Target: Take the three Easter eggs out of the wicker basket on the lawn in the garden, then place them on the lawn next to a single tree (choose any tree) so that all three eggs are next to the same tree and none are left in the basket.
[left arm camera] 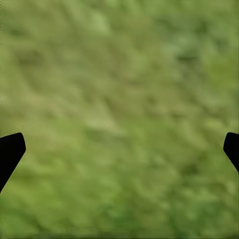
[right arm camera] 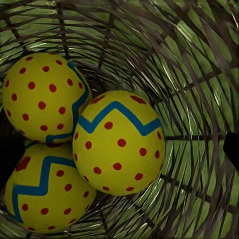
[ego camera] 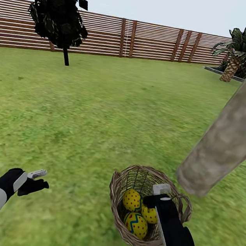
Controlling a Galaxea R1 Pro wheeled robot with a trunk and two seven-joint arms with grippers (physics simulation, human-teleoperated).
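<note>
Three yellow Easter eggs with red dots and blue zigzag bands lie together at the bottom of the brown wicker basket (ego camera: 121, 186) on the lawn (ego camera: 101, 112): one egg (ego camera: 131, 199) at the far side, one egg (ego camera: 136, 224) nearest me, one egg (ego camera: 149, 214) partly under my arm. My right gripper (ego camera: 157, 197) hangs open over the basket's mouth. The right wrist view looks straight down at the middle egg (right arm camera: 119, 142) and the other two eggs (right arm camera: 42, 97) (right arm camera: 42, 191) inside the weave (right arm camera: 199, 74). My left gripper (ego camera: 40, 180) is open, low over the grass (left arm camera: 119, 99). The thick pale tree trunk (ego camera: 232, 131) rises just right of the basket.
A brown slat fence (ego camera: 151, 40) closes the far side of the garden. A thin-trunked dark tree (ego camera: 57, 10) stands at the back left and a palm (ego camera: 238, 49) at the back right. Open grass stretches ahead and to the left.
</note>
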